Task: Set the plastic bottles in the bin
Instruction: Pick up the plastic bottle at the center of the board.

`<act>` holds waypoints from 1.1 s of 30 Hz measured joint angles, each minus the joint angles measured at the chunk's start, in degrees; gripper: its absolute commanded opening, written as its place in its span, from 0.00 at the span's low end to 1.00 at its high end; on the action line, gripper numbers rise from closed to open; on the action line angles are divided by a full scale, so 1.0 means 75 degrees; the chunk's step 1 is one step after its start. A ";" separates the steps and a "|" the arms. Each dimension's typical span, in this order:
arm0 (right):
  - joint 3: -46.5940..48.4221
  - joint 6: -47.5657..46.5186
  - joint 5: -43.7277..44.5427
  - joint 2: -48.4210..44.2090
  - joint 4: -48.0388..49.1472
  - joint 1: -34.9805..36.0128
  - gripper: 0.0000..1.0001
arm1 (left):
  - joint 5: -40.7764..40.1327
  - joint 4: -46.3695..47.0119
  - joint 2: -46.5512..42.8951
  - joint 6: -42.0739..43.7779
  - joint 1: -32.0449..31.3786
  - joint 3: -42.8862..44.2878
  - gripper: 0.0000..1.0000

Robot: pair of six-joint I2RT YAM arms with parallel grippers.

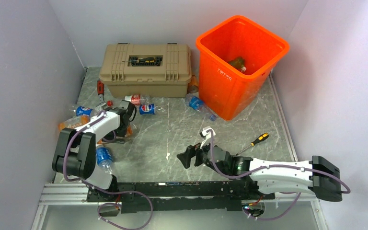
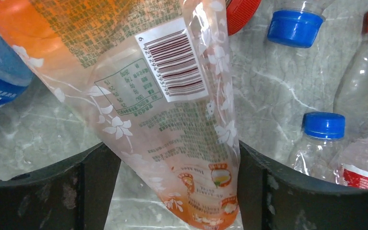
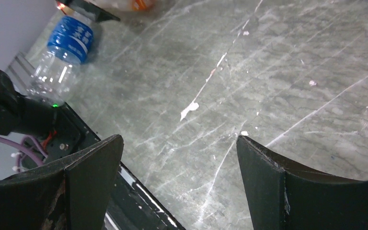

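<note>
A crushed bottle in an orange wrapper (image 2: 172,120) lies on the table between the fingers of my left gripper (image 2: 176,146). The jaws stand wide; the right finger (image 2: 254,182) rests against the bottle and the left fingertip just meets it. In the top view this gripper (image 1: 123,122) sits among several bottles at the left. Others lie apart: a Pepsi one (image 1: 147,109), a red-labelled one (image 1: 135,99), one by the bin (image 1: 196,103). The orange bin (image 1: 220,60) at the back right holds a bottle (image 1: 238,63). My right gripper (image 1: 187,157) hovers open and empty over the bare table (image 3: 179,139).
A tan toolbox (image 1: 146,72) stands at the back, left of the bin. A yellow-handled screwdriver (image 1: 254,143) lies just beyond the right arm. A blue-labelled bottle (image 3: 67,52) rests beside the left arm's base. Blue-capped bottles (image 2: 323,125) crowd the left gripper's right side.
</note>
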 measured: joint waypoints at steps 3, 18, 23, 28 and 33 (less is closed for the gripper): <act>-0.0009 0.0003 0.0108 -0.0326 0.0000 0.0000 0.92 | 0.0003 0.0277 -0.0009 0.0184 0.0000 -0.0163 0.67; -0.0064 -0.0198 0.0493 -0.0819 -0.0560 0.0012 0.93 | 0.0303 0.0551 -0.2684 0.2541 -0.0431 -0.0213 0.37; 0.0134 -0.0428 0.0545 -0.1157 -0.0924 0.0012 0.93 | 0.1466 0.1218 -0.3541 0.5319 -0.0458 0.0618 0.41; 0.0379 -0.0764 0.0341 -0.1816 -0.1096 0.0012 0.93 | 0.4109 0.2632 -0.4226 0.8571 -0.0460 0.0816 0.42; 0.0408 -0.0994 -0.0303 -0.2119 -0.0726 0.0012 0.93 | 0.7501 0.4185 -0.4639 1.0553 -0.0463 0.0702 0.41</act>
